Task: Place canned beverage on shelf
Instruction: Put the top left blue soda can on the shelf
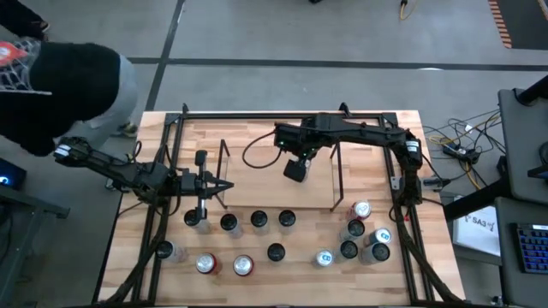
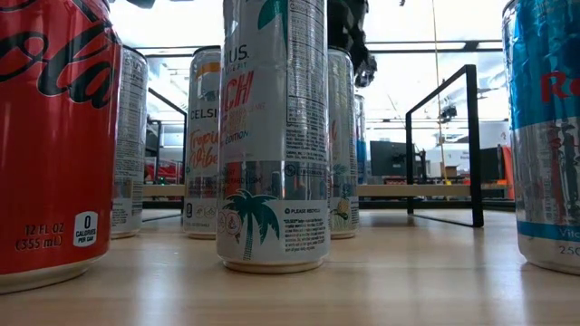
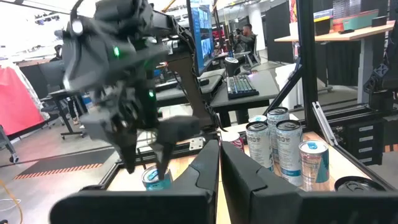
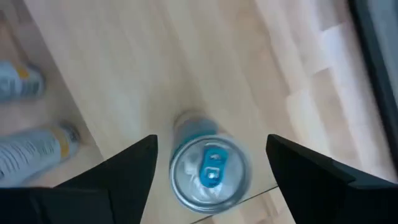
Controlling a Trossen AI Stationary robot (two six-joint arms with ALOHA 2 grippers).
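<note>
A silver can with a blue tab (image 4: 208,168) stands upright on its bottom on the light wood of the shelf (image 1: 336,171). My right gripper (image 4: 211,142) hangs above it, pointing steeply down and open. Its fingers stand to either side of the can top with a gap on each side. In the high view the gripper (image 1: 295,169) hides the can. The left wrist view shows the same can (image 3: 155,179) below that gripper. My left gripper (image 1: 227,186) waits level at the shelf's left end, shut and empty.
Several cans (image 1: 259,220) stand in a row in front of the shelf. More stand near the front edge (image 1: 205,263) and in a cluster at the right (image 1: 360,231). A black tubular frame (image 1: 282,114) surrounds the table. A person (image 1: 60,85) is beyond the far left corner.
</note>
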